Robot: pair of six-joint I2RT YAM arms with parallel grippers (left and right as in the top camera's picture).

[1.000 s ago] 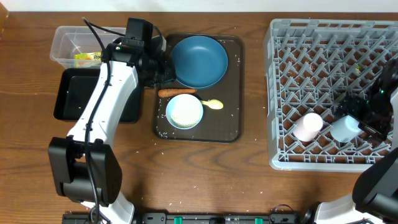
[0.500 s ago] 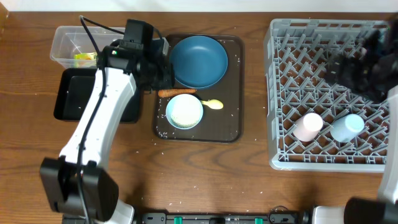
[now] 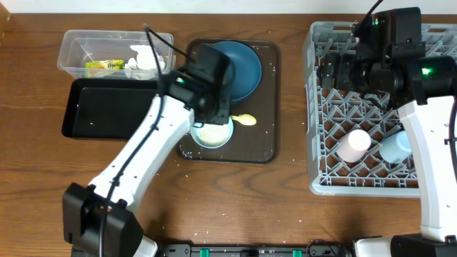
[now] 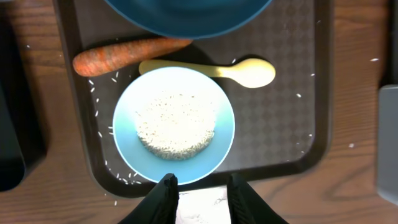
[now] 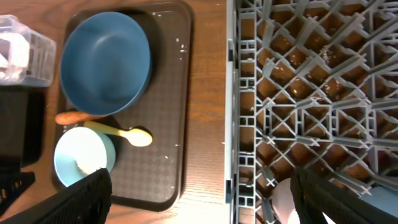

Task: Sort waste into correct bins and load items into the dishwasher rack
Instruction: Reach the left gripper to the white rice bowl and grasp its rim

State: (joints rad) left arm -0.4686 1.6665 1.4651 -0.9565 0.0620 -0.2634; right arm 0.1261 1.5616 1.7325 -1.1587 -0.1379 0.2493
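A small pale bowl [image 4: 174, 124] heaped with white rice sits on the brown serving tray [image 4: 292, 124]. An orange carrot [image 4: 124, 55] and a yellow spoon [image 4: 217, 70] lie behind it, and the dark blue bowl [image 3: 243, 68] is further back. My left gripper [image 4: 203, 186] hangs above the small bowl's far rim, jaws a little apart with nothing between them. My right gripper [image 5: 211, 199] is wide open and empty, high over the left edge of the grey rack [image 3: 314, 107]. A pink cup [image 3: 353, 145] and a light blue cup [image 3: 396, 148] stand in the rack.
The clear tub [image 3: 78, 50] at back left holds a yellow wrapper [image 3: 105, 66] and white tissue [image 3: 143, 61]. The black tray [image 3: 107, 111] lies in front of it. Loose rice grains [image 4: 99, 134] dot the serving tray and the wooden table.
My left arm swung right from beside the tub to over the small bowl. My right arm rose from the cups at the rack's front right to its back left, leaving the light blue cup behind.
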